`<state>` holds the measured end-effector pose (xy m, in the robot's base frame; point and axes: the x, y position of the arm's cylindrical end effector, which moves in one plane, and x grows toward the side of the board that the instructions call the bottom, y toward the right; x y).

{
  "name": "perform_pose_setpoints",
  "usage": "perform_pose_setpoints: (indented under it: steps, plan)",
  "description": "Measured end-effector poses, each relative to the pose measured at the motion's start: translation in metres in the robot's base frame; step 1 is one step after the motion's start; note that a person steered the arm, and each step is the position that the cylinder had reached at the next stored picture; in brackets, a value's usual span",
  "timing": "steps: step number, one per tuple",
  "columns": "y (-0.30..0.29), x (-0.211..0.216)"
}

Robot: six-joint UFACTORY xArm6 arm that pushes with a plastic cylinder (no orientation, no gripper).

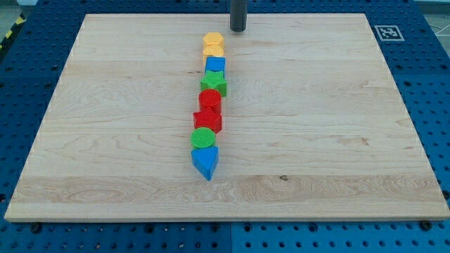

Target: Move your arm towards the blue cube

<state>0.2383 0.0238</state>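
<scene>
blue cube (216, 65) lies below-left of my tip (238, 29).

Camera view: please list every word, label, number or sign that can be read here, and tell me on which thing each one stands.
No readable words, letters or numbers appear anywhere.
Square black-and-white marker on the board's top right corner: a coded pattern, not text.
Blocks in the row, including the blue cube: no labels.
My tip, above the row's top end: no marking visible.
</scene>
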Motion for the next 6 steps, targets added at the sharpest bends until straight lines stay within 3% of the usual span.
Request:
perform_pose_setpoints:
  steps: [2, 6]
  plan:
    - [0.029, 0.046]
    - [0.025, 0.132]
